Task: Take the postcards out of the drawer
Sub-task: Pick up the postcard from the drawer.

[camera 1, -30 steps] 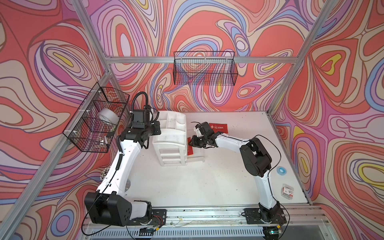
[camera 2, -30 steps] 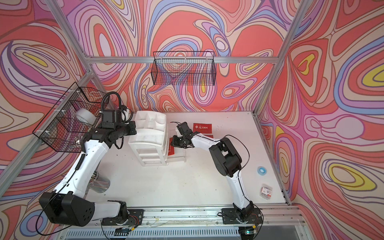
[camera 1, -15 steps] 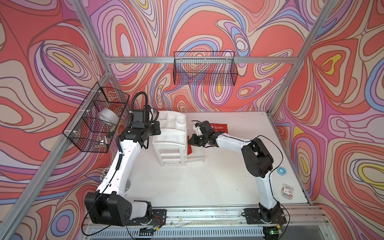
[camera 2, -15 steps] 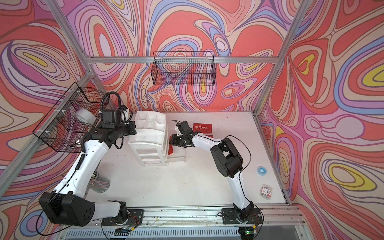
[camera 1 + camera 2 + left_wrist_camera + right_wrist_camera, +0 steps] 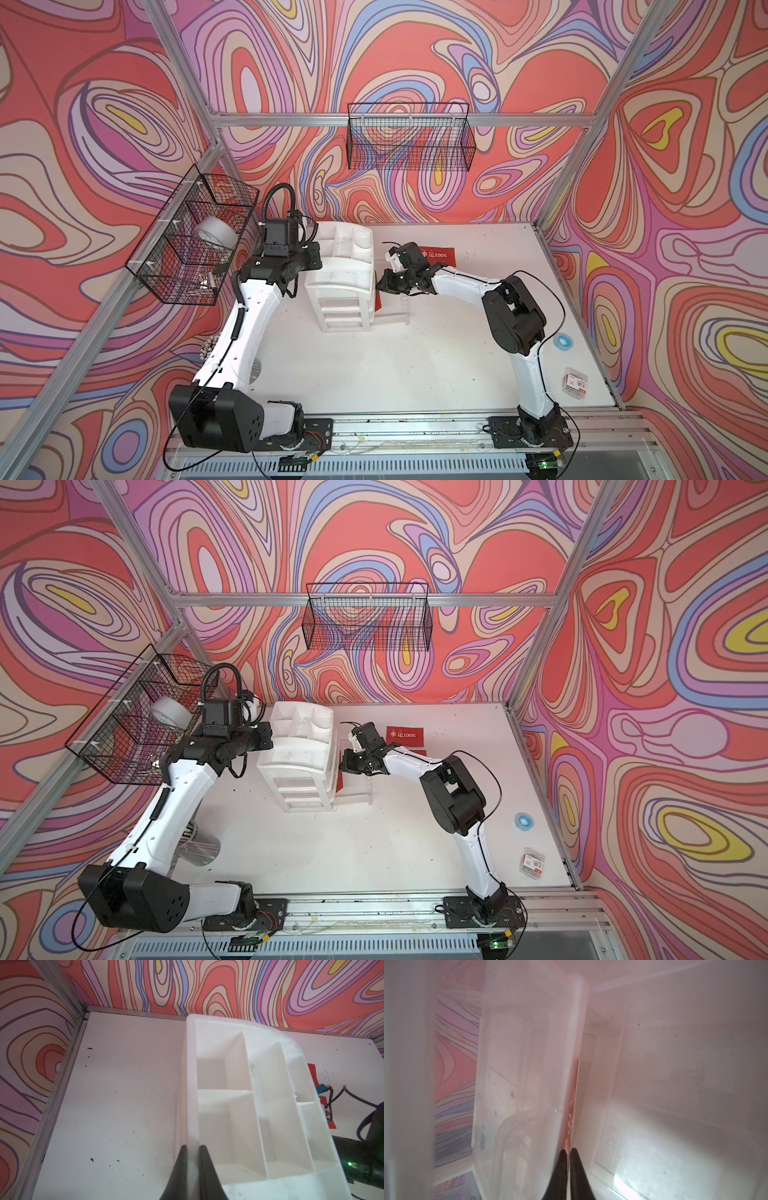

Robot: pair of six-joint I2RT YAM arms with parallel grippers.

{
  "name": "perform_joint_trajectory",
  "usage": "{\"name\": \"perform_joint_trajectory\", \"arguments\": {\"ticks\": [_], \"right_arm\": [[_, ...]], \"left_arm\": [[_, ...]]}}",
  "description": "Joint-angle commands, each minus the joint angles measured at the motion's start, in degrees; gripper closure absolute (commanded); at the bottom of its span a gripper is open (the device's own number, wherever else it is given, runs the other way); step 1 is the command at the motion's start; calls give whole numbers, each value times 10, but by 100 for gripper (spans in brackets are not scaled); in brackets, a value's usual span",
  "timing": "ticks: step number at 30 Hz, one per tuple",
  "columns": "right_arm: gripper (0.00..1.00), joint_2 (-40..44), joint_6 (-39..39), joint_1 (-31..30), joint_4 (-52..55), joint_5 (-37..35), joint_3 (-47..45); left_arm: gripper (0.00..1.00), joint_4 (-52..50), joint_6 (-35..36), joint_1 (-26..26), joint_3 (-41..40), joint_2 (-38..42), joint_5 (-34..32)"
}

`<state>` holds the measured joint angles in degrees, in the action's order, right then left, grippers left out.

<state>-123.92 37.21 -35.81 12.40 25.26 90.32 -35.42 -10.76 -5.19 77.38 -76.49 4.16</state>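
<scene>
Right gripper (image 5: 568, 1152) is all but closed, tips pinching the near edge of a red postcard (image 5: 572, 1105). The card stands on edge inside the pulled-out drawer (image 5: 395, 309), tight against the drawer's clear side. Left gripper (image 5: 192, 1153) is clamped narrow over the side wall of the white organiser (image 5: 340, 266), bracing it. A second postcard (image 5: 438, 254) lies flat on the table (image 5: 415, 374) beyond the right wrist. A red strip (image 5: 417, 752) just beside it, partly under the arm, is likely one more

Worries from here:
- My hold is on the very edge of thin card; a pull at an angle and it slips out and drops back into the drawer
- I cannot tell whether the tips have also caught the drawer's side. If so, lifting drags the drawer, which hangs well out and could tip or come free
- The card may bow or crease if it catches the rim on the way up
- If the left pinch slides off that smooth wall, the whole organiser shifts with the pull
</scene>
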Motion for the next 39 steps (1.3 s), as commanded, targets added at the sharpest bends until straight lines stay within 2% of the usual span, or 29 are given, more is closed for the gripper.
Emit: {"name": "perform_joint_trajectory", "arguments": {"ticks": [1,6,13,22,24,29,34,39], "right_arm": [[92,-19,-1,-5,5,9,13],[92,-31,0,-5,4,16,21],[100,-18,-5,-4,11,3,18],[100,18,-32,17,46,-10,22],[100,26,-40,25,55,-12,22],[100,48,-61,41,74,-15,24],[100,75,-128,68,152,-21,63],[100,107,-279,106,322,-20,163]], "left_arm": [[100,-45,5,-3,8,-1,32],[100,-42,1,-3,8,-2,48],[100,-47,0,-1,13,-1,23],[80,-46,-2,11,41,5,22],[72,-47,1,12,52,4,23],[65,-46,9,15,74,-1,19],[65,-66,21,18,113,-5,29],[64,-48,39,17,109,31,85]]}}
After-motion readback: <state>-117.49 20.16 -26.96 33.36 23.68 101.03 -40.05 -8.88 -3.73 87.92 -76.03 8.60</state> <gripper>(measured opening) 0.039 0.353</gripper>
